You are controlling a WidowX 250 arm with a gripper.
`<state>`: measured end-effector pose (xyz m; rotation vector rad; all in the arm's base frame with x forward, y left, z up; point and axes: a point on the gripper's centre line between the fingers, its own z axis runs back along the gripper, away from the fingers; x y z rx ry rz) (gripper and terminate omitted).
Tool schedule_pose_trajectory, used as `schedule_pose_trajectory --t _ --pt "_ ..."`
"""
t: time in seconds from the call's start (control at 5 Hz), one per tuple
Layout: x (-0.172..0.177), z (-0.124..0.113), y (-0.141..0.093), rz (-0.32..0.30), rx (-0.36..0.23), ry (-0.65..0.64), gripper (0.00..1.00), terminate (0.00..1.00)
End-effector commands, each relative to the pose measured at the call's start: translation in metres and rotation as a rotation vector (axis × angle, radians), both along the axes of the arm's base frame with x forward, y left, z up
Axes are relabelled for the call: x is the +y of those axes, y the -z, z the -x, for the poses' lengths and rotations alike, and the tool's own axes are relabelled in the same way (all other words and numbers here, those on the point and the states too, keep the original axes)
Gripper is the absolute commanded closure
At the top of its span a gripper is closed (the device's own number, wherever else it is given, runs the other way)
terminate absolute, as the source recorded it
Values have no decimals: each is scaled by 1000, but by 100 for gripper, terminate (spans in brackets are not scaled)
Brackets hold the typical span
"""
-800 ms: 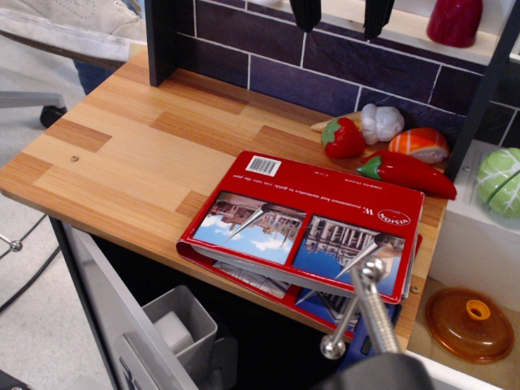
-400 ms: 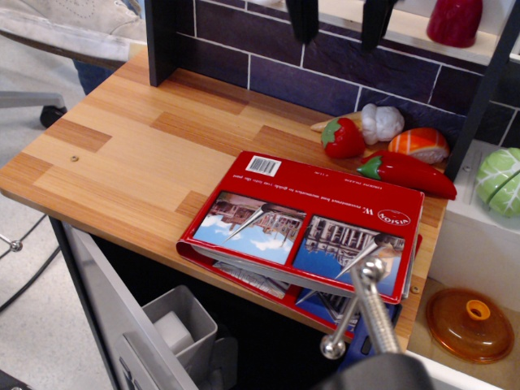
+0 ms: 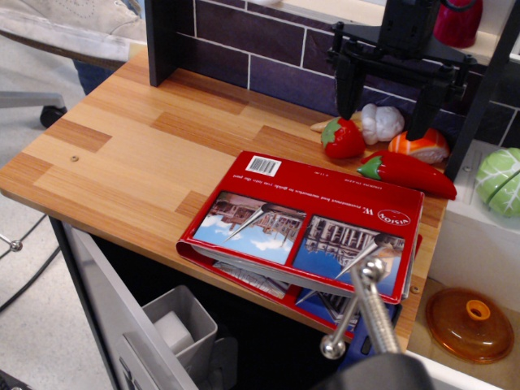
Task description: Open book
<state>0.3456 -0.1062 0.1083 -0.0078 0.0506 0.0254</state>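
Observation:
The book (image 3: 313,223) lies flat and closed on the wooden counter at the front right. Its glossy red cover shows two building photo panels and a barcode near the far left corner. White pages show along its near edge, which overhangs the counter's front. My black gripper (image 3: 383,107) hangs open above the back of the counter, over the toy food. Its two fingers (image 3: 347,85) point down, wide apart and empty. It is behind the book's far edge and well above it.
Toy food lies behind the book: a strawberry (image 3: 344,138), garlic (image 3: 380,122), sushi (image 3: 419,145) and a red chilli (image 3: 406,173). A dark tiled wall (image 3: 260,57) backs the counter. A metal clamp screw stands at the front right. An orange lid (image 3: 471,322) lies lower right.
My gripper has come down and to the right from the top edge of the view, and now hangs lower over the toy food. The book has not moved.

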Motion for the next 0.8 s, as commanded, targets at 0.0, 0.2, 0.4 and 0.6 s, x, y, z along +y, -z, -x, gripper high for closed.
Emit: schedule_pose_trajectory --t 0.0,0.2,0.4,0.6 --pt "-36 -1 -7 -123 -153 -90 0 0" --pt "-48 -1 13 -142 -166 -103 0 0" --pt "-52 0 35 -168 -161 -146 0 0" --pt "-53 -1 49 -180 -131 -164 0 0"
